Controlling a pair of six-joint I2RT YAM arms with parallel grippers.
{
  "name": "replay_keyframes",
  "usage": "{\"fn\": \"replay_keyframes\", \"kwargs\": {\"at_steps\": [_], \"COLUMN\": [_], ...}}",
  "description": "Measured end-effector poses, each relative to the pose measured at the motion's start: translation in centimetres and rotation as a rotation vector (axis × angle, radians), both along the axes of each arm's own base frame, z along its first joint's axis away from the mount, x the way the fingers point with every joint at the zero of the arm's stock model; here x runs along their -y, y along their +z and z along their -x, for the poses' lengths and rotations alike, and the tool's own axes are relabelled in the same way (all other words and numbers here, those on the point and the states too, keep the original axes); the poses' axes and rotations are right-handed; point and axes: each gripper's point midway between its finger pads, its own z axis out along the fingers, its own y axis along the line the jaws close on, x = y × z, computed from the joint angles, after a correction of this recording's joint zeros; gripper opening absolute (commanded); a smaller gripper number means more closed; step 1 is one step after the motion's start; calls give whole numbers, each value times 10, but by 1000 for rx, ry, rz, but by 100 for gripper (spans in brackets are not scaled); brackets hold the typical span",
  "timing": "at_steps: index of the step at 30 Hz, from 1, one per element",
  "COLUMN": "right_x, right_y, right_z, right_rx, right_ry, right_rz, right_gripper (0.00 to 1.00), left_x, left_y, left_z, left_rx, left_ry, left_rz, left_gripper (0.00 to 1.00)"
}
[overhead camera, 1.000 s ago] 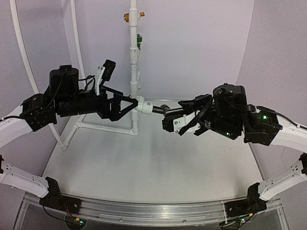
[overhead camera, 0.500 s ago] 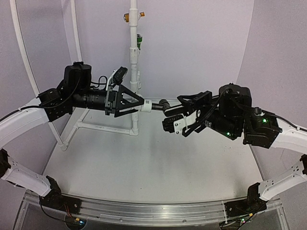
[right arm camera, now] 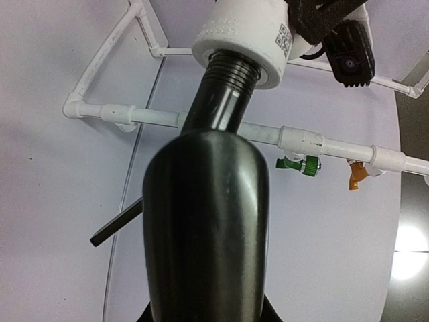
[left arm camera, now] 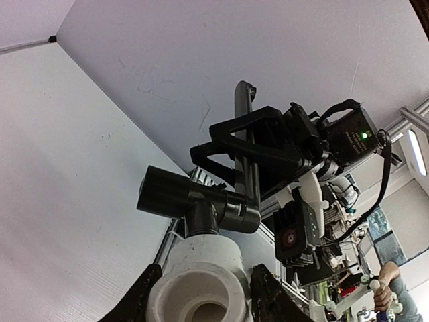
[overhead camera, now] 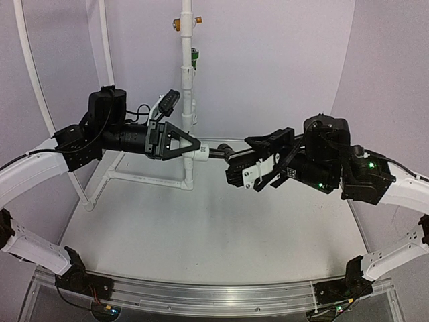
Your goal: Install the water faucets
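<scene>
Right end effector point(overhead camera: 233, 165) clamps black faucet point(right arm camera: 208, 235), left end effector point(overhead camera: 195, 149) pinches white fitting point(left arm camera: 198, 272), over white table point(overhead camera: 201, 231), lilac walls point(overhead camera: 275, 67).

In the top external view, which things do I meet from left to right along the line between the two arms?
Left arm's black fingers → white plastic pipe fitting → black metal tap → right arm's black fingers.

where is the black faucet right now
Top view, centre, mid-air: the black faucet spans between the grippers, its body in the right gripper, its threaded end in the white fitting held by the left gripper.
</scene>
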Motion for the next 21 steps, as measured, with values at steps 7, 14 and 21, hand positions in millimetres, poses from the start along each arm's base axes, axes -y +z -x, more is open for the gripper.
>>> {"fn": "replay_keyframes", "kwargs": {"at_steps": [7, 14, 21], "right_x": [-10, -15, -13], "right_y": [1, -4, -22], "right_z": [4, 15, 32], "right_rx": [-121, -285, -491], "right_ry": [14, 28, 37], "right_rz": [-21, -15, 25], "right_gripper": [0, 0, 0], "left_x": [-9, -9, -6], "left_y": [7, 4, -8], "left_z": [6, 20, 47], "left_rx": [201, 456, 786], "left_ry": [-5, -27, -95], "left_rz": [13, -22, -107], "left_gripper": [29, 31, 33]}}
